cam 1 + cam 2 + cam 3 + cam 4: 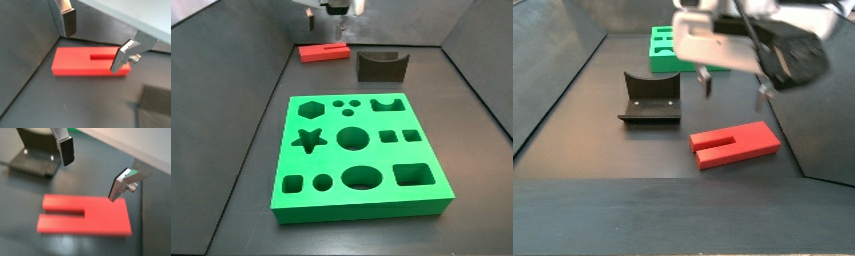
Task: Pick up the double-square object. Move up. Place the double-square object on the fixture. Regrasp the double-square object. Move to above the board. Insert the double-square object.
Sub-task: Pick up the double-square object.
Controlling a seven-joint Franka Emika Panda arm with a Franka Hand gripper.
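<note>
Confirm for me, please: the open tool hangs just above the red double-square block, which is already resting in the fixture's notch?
Not quite: the red double-square block lies flat on the floor beside the fixture, as a side view shows. The rest holds: the tool hangs open just above the block.

1. Lighting: even, moderate, from overhead; the desk (251,150) reads dark and matte.
2. Shadows: soft, short beneath the double-square object (734,146).
3. Wrist views: gripper (90,170) above the block; background slightly blurred.
4. Side views: low resolution, soft.
</note>
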